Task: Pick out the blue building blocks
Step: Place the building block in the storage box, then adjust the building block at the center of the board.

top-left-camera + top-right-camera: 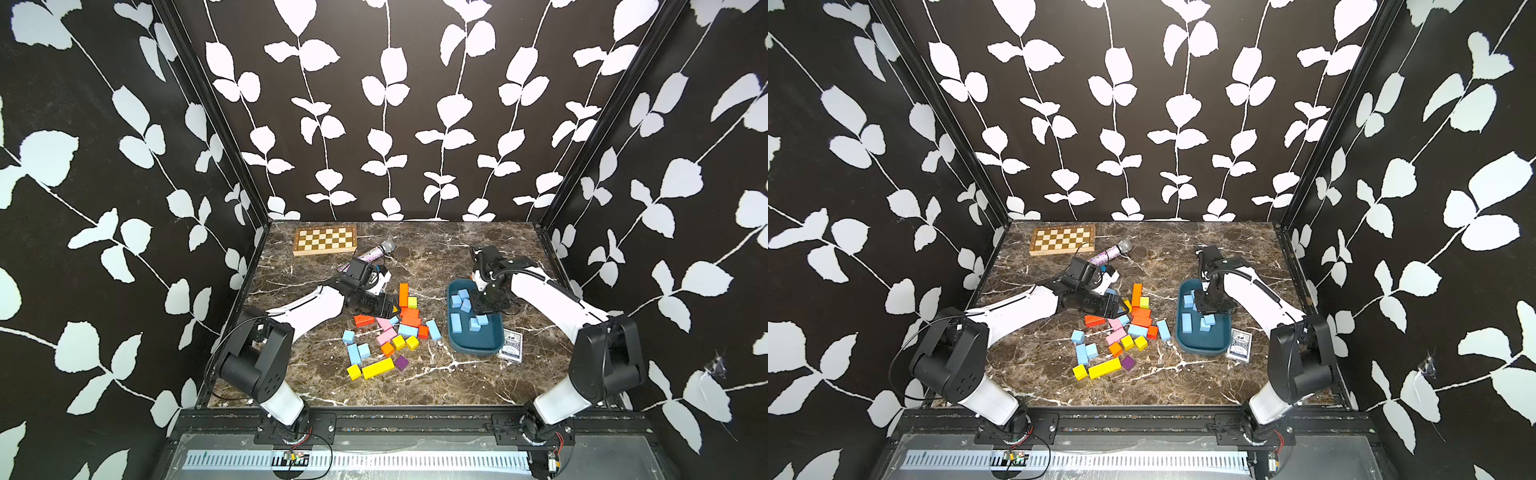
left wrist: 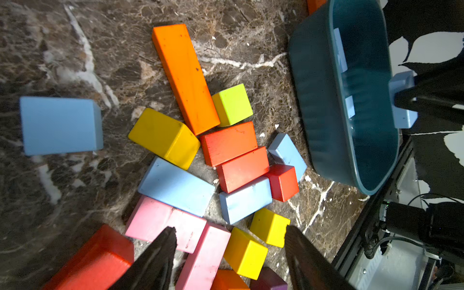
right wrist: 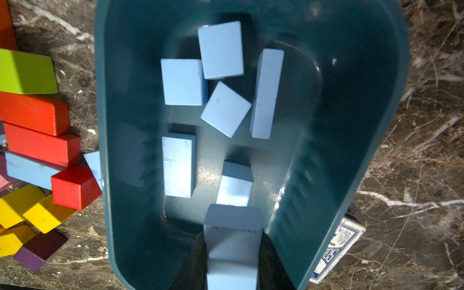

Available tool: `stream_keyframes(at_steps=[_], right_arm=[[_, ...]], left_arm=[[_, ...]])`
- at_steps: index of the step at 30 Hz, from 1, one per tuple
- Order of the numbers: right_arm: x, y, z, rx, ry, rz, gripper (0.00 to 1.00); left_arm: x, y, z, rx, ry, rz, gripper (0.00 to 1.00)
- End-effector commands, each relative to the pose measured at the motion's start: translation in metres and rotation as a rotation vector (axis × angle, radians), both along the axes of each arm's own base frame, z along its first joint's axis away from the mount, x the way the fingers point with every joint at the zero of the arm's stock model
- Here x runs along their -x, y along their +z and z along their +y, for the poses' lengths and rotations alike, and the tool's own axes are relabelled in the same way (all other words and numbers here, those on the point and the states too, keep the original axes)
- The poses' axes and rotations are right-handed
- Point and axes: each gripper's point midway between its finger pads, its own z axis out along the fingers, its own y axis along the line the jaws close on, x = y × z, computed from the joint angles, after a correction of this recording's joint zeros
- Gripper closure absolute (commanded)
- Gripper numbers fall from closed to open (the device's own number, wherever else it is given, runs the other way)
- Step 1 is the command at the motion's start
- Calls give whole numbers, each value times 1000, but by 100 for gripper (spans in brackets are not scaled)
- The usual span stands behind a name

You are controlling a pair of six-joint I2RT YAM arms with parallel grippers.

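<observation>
Right pincer (image 3: 233, 242) grips a blue block (image 3: 233, 221) over the tray (image 3: 351, 100): let go low, gently; left pincer (image 2: 229, 229) stands wide

Dark teal tray (image 1: 473, 349) holding blue blocks (image 1: 456, 322), mixed blocks (image 1: 377, 368) scattered on marble table (image 1: 436, 386), chessboard (image 1: 325, 240) behind
</observation>
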Motion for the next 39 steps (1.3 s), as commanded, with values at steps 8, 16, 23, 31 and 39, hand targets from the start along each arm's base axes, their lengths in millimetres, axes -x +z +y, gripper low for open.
stream_keyframes(at_steps=[8, 16, 23, 31, 39], right_arm=[[11, -23, -32, 151, -93, 101, 86], [12, -21, -45, 226, -117, 104, 75], [6, -6, -42, 201, -133, 47, 57], [-4, 24, -29, 134, -126, -59, 54], [-24, 53, 25, -33, -68, -232, 54]], left_arm=[[0, 8, -3, 5, -26, -21, 30], [0, 9, -3, 5, -28, -25, 29], [0, 8, -3, 1, -29, -26, 29], [-3, 11, -3, -6, -32, -40, 29], [-11, 14, 9, -67, -34, -87, 28]])
